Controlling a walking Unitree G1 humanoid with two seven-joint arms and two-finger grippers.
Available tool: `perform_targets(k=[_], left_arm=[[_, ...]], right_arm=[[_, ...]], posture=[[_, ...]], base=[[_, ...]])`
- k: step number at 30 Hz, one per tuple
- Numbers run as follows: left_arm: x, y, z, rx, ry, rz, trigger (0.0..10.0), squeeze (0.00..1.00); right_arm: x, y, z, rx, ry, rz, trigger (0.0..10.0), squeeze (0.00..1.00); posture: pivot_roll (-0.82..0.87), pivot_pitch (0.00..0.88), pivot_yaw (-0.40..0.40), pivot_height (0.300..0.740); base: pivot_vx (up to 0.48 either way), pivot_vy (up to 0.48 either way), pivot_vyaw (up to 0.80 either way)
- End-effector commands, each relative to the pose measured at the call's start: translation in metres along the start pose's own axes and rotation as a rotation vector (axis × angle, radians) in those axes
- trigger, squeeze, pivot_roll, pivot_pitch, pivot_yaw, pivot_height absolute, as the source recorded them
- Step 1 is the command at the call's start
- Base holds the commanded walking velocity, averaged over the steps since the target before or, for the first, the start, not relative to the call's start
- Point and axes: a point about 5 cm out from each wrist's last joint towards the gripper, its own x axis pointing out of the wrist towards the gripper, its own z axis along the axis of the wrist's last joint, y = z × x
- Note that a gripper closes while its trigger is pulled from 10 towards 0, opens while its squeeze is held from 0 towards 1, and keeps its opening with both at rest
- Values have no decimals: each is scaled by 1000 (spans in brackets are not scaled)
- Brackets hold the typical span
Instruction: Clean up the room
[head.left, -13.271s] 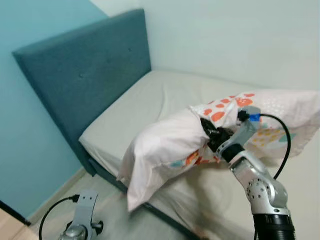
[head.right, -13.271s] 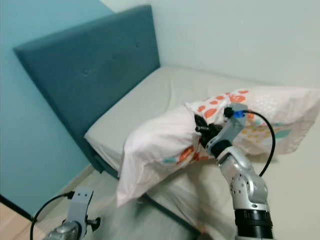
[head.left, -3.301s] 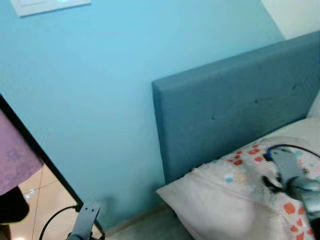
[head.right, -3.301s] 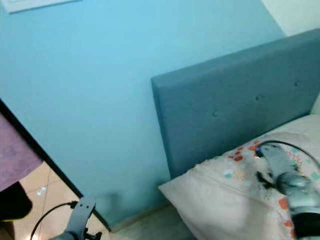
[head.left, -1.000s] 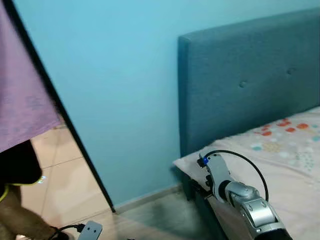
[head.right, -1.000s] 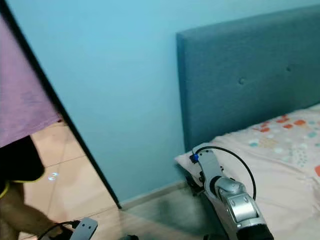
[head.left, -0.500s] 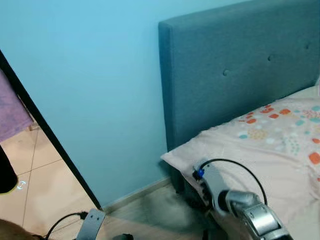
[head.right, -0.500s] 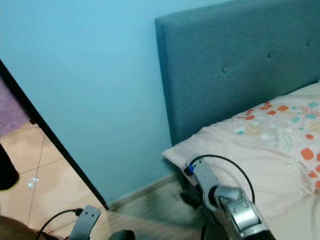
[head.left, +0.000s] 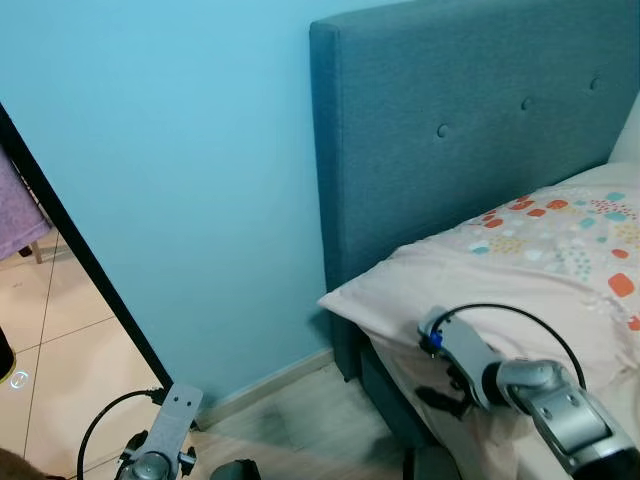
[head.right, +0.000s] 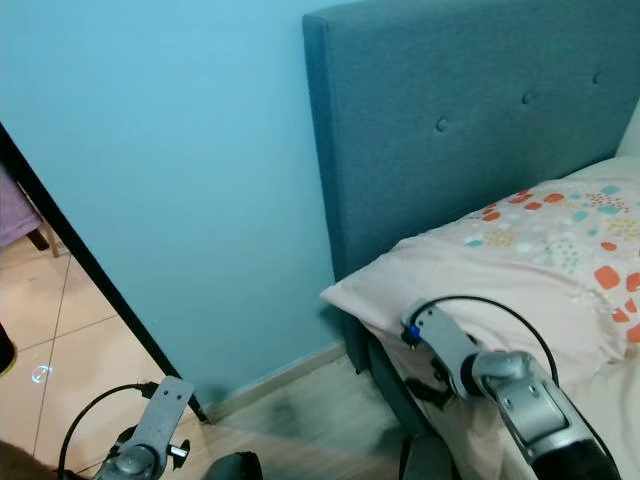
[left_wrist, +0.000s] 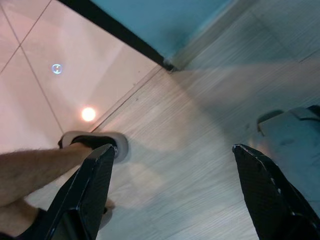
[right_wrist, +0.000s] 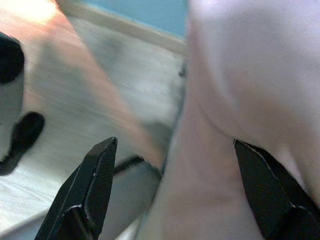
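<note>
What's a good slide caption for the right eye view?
Pillow lies against the headboard; right gripper open beside the bed corner.

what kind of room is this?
Most likely a bedroom: a bed with a blue upholstered headboard against a light blue wall, and a patterned pillow lying at its head.

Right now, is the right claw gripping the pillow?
No, the right claw is spread open and not closed on the fabric, while the pillow lies on the bed against the headboard.

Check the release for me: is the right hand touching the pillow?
Touching. The right wrist view shows the right hand open with the pillow's fabric up against its right finger.
</note>
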Motion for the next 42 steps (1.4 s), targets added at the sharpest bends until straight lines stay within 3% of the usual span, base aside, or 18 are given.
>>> perform_targets(k=[1, 2, 5, 8, 14, 18, 20, 21, 22, 23, 25, 28, 31, 38, 39, 42], left_arm=[[-1, -3, -2, -6, 3, -13, 10000, 0], [-1, -3, -2, -6, 3, -13, 10000, 0], [-3, -4, -8, 2, 5, -22, 10000, 0], [-6, 0, -20, 12, 19, -23, 10000, 0], [-10, 9, -34, 16, 33, -14, 10000, 0], [-11, 12, -37, 14, 31, -10, 10000, 0], [-13, 17, -42, 12, 22, -7, 10000, 0], [-13, 17, -42, 12, 22, -7, 10000, 0], [-14, 18, -45, 17, 18, -8, 10000, 0], [-14, 18, -45, 17, 18, -8, 10000, 0], [-16, 21, -48, 24, 15, -9, 10000, 0], [-17, 22, -50, 25, 15, -8, 10000, 0], [-20, 22, -57, 36, 15, -15, 10000, 0], [-24, 22, -63, 43, 11, -22, 10000, 0], [-24, 23, -64, 45, 8, -23, 10000, 0], [-24, 24, -64, 44, 5, -21, 10000, 0]], right_arm=[[8, 14, 2, -18, 11, 67, 10000, 0], [8, 14, 2, -18, 11, 67, 10000, 0], [27, 36, 1, -6, 24, 218, 10000, 0], [39, 40, -4, 42, 56, 254, 10000, 0], [53, 31, -10, 125, 121, 186, 10000, 0], [55, 24, -9, 132, 122, 137, 10000, 0], [51, -3, -6, 60, 124, -29, 10000, 0], [51, -3, -6, 60, 124, -29, 10000, 0], [46, -17, -3, 31, 120, -104, 10000, 0], [46, -17, -3, 31, 120, -104, 10000, 0], [35, -39, 5, 4, 95, -190, 10000, 0], [29, -51, 9, -19, 80, -230, 10000, 0], [7, -88, 11, -28, 65, -346, 10000, 0], [-18, -120, 7, 17, -5, -496, 10000, 0], [-28, -131, 2, 23, 2, -561, 10000, 0], [-36, -138, -2, 61, -8, -614, 10000, 0]], posture=[[-61, 0, 84, 522], [-61, 0, 84, 522], [-47, 33, 80, 522], [-29, 66, 73, 522], [-5, 113, 62, 522], [15, 140, 61, 522], [38, 177, 59, 522], [38, 177, 59, 522], [40, 179, 60, 522], [40, 179, 60, 522], [49, 196, 58, 522], [51, 205, 59, 522], [63, 219, 59, 522], [85, 229, 58, 522], [92, 230, 57, 522], [94, 230, 58, 522]], base=[[0, 0, 0], [0, 0, 0], [0, 0, 0], [0, 0, 0], [0, 0, 0], [0, 0, 0], [0, 0, 0], [0, 0, 0], [0, 0, 0], [0, 0, 0], [0, 0, 0], [0, 0, 0], [0, 0, 0], [0, 0, 0], [0, 0, 0], [0, 0, 0]])
